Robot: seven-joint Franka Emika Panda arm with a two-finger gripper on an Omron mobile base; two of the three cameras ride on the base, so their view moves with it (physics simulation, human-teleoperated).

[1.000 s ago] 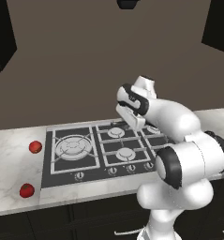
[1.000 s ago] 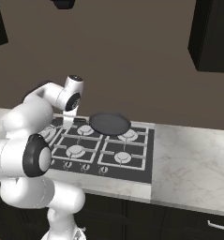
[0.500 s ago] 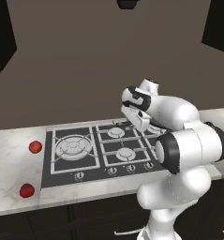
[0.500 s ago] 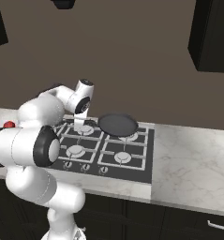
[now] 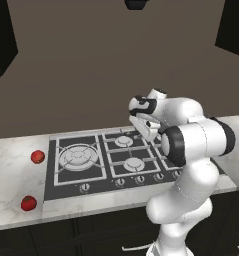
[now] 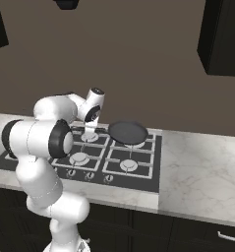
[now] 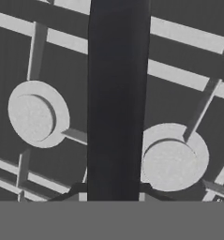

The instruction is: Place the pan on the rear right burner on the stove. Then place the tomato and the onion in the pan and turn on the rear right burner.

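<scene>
Your gripper [image 6: 89, 129] is clenched on the pan's handle [image 7: 115, 98], which runs straight out along the hand's line. The pan [image 6: 128, 132] hangs to the hand's right over the stove's [image 6: 153, 183] rear right corner, seemingly just above the rear right burner [image 6: 131, 144]. Handle points left along the stove's back edge; lower it there

My arm [image 5: 191, 140]: glossy white rounded shells, fat tube links, black bands at the joints. Big black ring on the elbow joint [image 6: 57, 139], another on the shoulder side. Wrist is a white cap with a dark face. Bulbous white base column underneath. Claw [image 6: 89, 129] is small and white under the wrist.
</scene>
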